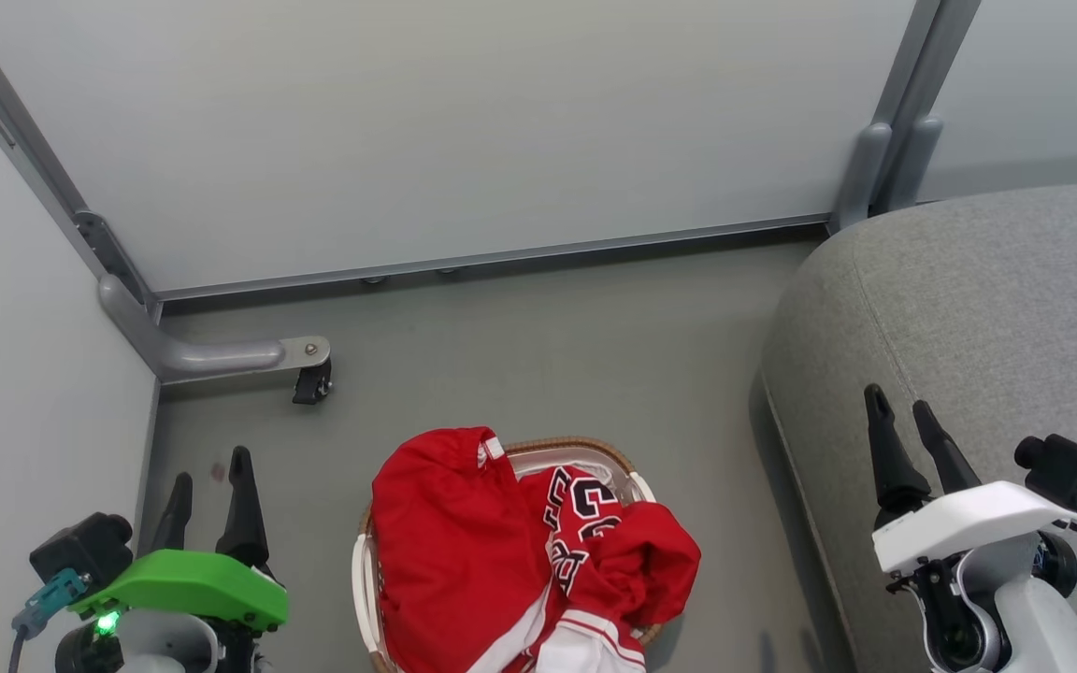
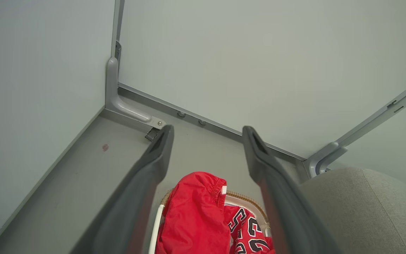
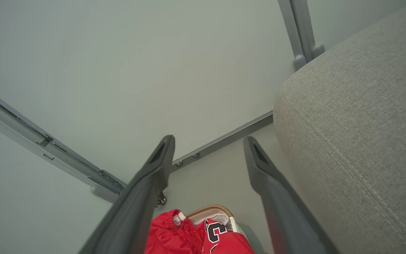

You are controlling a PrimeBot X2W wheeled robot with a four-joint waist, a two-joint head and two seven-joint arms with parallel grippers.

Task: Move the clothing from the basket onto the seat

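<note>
Bright red clothing [image 1: 492, 551] with white trim and dark letters is heaped in the cream basket [image 1: 585, 453], spilling over its brown rim at the bottom centre of the head view. The grey seat [image 1: 987, 299] fills the right side. My left gripper [image 1: 211, 472] is open at the lower left, apart from the basket. My right gripper [image 1: 903, 402] stands open above the seat's left part. The left wrist view shows the clothing [image 2: 196, 218] below my open left gripper [image 2: 206, 132]. In the right wrist view the clothing [image 3: 189, 236] lies under my open right gripper [image 3: 208, 141], the seat [image 3: 358, 116] to its right.
Pale partition panels [image 1: 445, 121] close off the back and left. A grey metal foot with a small caster [image 1: 312, 383] juts onto the grey floor [image 1: 538, 355] near the back left corner. Open floor lies between basket and panels.
</note>
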